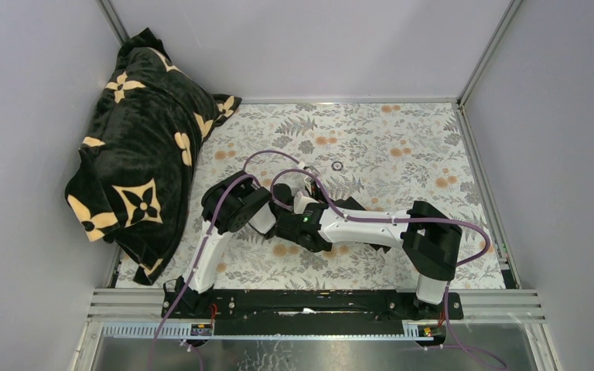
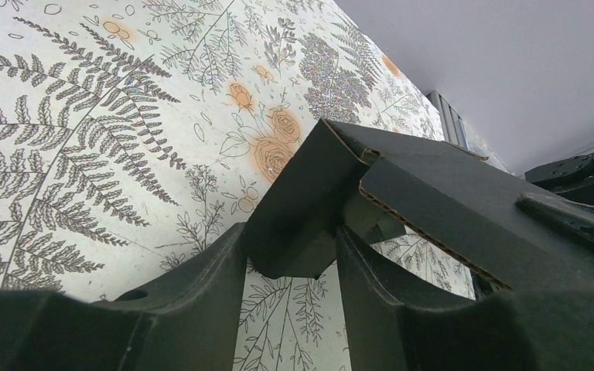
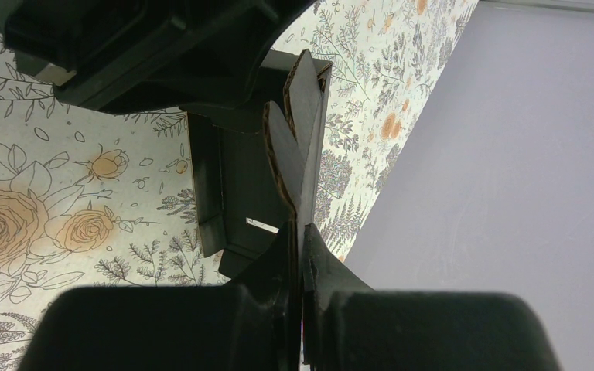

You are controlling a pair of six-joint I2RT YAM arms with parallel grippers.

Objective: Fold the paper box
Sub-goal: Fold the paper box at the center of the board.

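Note:
The paper box (image 2: 433,209) is black corrugated card, partly folded and held above the floral table cover between both arms at the table's middle. In the left wrist view one folded corner of it (image 2: 298,209) sits between the fingers of my left gripper (image 2: 290,232) and fills the gap from finger to finger. In the right wrist view my right gripper (image 3: 300,226) is shut on a thin upright wall of the box (image 3: 240,178), with pointed flaps standing just above the fingertips. From above, the two wrists (image 1: 290,220) cover the box.
A black plush blanket with cream flowers (image 1: 139,154) is heaped at the back left. A small dark ring (image 1: 337,165) lies on the floral cover (image 1: 410,147) behind the arms. Grey walls close in the sides and back, and a metal rail (image 1: 317,301) runs along the near edge.

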